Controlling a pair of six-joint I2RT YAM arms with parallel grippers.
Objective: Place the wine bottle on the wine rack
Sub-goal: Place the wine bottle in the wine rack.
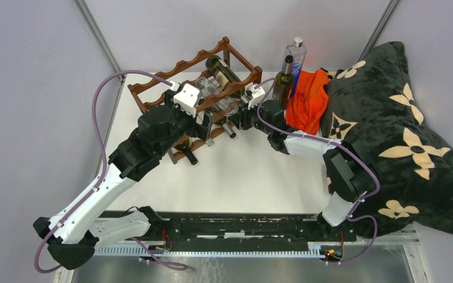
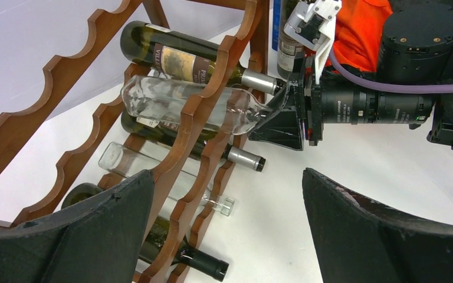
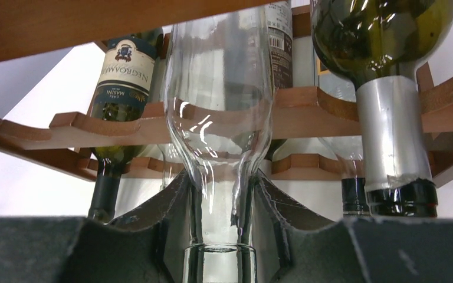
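Observation:
The reddish-brown wine rack (image 1: 153, 82) stands at the back of the white table with several bottles lying in it. A clear glass wine bottle (image 2: 171, 103) lies across its scalloped rails (image 2: 209, 88), neck pointing out. My right gripper (image 2: 271, 115) is shut on that neck. In the right wrist view the neck (image 3: 221, 194) sits tight between the dark pads (image 3: 171, 203), and the body (image 3: 221, 118) rests on a rail (image 3: 307, 112). My left gripper (image 2: 227, 177) is open and holds nothing, high by the rack's front side.
A dark labelled bottle (image 2: 177, 59) lies above the clear one; a second clear bottle with a square stopper (image 2: 224, 204) and a dark bottle (image 2: 200, 262) lie below. Right of the rack stand two upright bottles (image 1: 282, 79), an orange cloth (image 1: 307, 100) and a black flowered blanket (image 1: 395, 118).

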